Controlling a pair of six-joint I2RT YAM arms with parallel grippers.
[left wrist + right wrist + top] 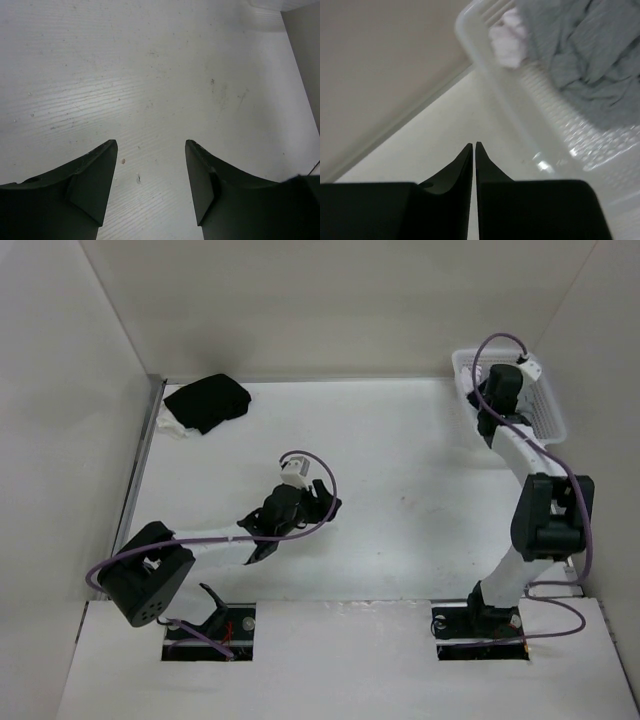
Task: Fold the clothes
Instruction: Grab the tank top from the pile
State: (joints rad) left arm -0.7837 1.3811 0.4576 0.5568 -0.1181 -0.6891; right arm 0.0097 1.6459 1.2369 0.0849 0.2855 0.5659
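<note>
At the far left corner of the table (pixel 400 460) a black garment (pixel 207 402) lies folded flat. A bit of white cloth (pixel 171 426) shows from under its left edge, close to the side wall. Nearer the front, the left arm (pixel 205 538) reaches from its base at the near edge out toward the middle of the table. The left gripper (pixel 150 142) hangs over bare table surface left of centre. Its two dark fingers (pixel 97 172) are spread wide apart and there is nothing between them, only the scuffed white tabletop showing in the gap. On the right side, the right arm (pixel 540 510) rises from its base and stretches toward the far right corner, where a white slatted plastic basket (pixel 548 412) stands against the back wall. The grey T-shirt (pixel 592 60) lies crumpled inside this basket, filling much of it in loose folds. A pale pinkish cloth (pixel 510 37) sits beside it against the basket's wall. The right gripper (pixel 474 145) is above the basket, near its left rim. Its fingertips are drawn together to a thin slit and grip nothing. They point over the strip of table between the basket and the wall.
</note>
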